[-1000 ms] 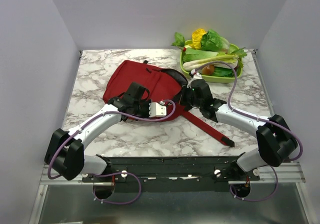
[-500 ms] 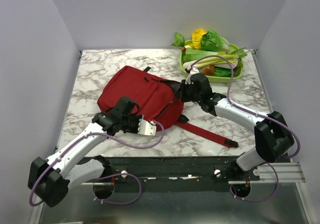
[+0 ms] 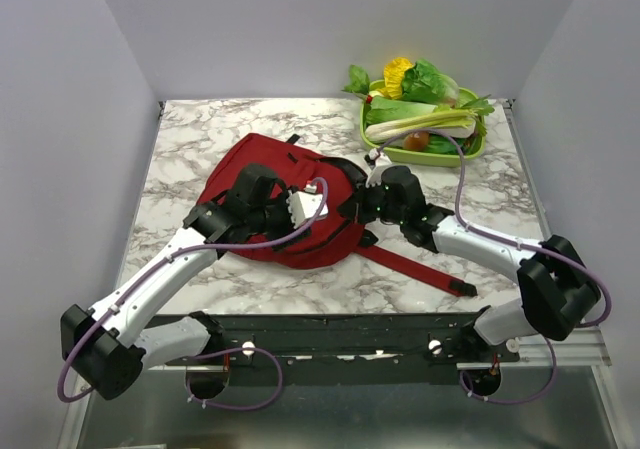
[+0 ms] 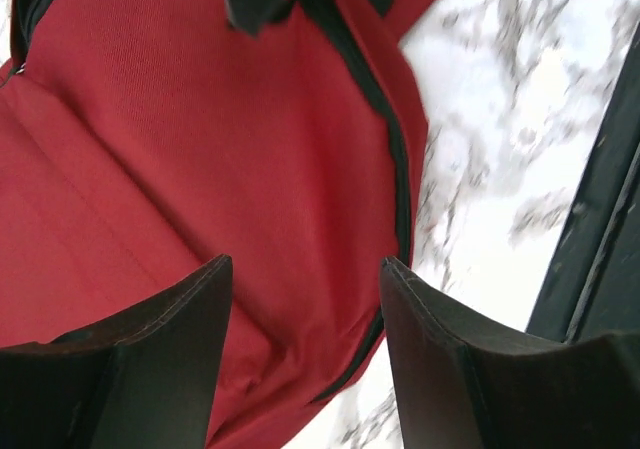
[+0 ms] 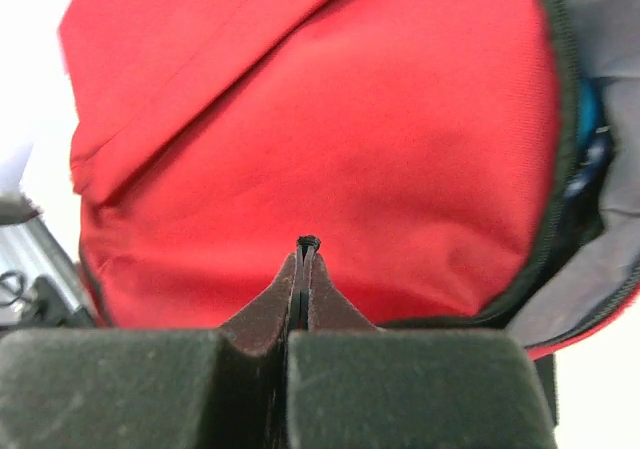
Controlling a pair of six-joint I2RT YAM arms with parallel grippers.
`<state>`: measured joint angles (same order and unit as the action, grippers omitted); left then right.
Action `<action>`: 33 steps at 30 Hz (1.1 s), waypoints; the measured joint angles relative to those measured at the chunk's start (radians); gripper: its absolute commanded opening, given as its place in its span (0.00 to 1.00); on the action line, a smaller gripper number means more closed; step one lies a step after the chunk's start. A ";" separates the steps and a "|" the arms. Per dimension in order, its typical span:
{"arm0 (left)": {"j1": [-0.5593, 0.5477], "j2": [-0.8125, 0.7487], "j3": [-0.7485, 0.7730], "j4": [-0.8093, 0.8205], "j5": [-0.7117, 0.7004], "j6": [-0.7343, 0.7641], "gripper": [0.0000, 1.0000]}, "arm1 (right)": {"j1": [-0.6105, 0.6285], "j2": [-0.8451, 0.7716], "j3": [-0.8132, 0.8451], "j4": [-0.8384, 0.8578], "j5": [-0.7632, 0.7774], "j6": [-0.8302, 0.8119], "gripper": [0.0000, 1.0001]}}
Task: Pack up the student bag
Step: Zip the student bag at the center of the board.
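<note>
**Student bag** (image 3: pixel 272 161): dark red fabric backpack, lying flat mid-table on the marble table (image 3: pixel 190 134). One red strap (image 3: pixel 410 261) with a black end trails toward the near right edge. A black zip (image 4: pixel 398 179) runs along its side. The mouth is partly open, showing grey lining (image 5: pixel 600 29) and something blue (image 5: pixel 592 134) inside, not identifiable.

**Left gripper** (image 4: pixel 305 319): over the bag's red panel, fingers spread wide, nothing between them.

**Right gripper** (image 5: pixel 304 259): at the bag's right side near the open mouth. Its fingers are pressed fully together, with a tiny black bit at the tips; I cannot tell what it is.

**Green tray** (image 3: pixel 440 156): far right corner, heaped with vegetables (image 3: pixel 420 84), apart from the bag.
</note>
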<state>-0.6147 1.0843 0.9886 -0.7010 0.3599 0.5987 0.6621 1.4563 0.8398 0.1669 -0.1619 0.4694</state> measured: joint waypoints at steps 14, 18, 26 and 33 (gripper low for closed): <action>-0.311 0.220 -0.006 0.267 -0.243 -0.355 0.71 | 0.017 -0.158 -0.121 0.054 -0.015 0.058 0.01; -0.321 0.301 0.001 0.325 -0.373 -0.387 0.71 | 0.017 -0.183 -0.135 0.054 -0.008 0.058 0.01; -0.327 0.378 0.047 0.381 -0.465 -0.439 0.45 | 0.006 -0.209 -0.159 0.047 0.021 0.064 0.01; -0.353 0.415 0.071 0.389 -0.438 -0.443 0.08 | -0.040 -0.209 -0.161 0.032 0.025 0.084 0.01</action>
<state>-0.9676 1.4990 1.0599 -0.3115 -0.0780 0.1562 0.6216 1.2476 0.6792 0.1986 -0.1371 0.5537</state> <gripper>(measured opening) 0.112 0.012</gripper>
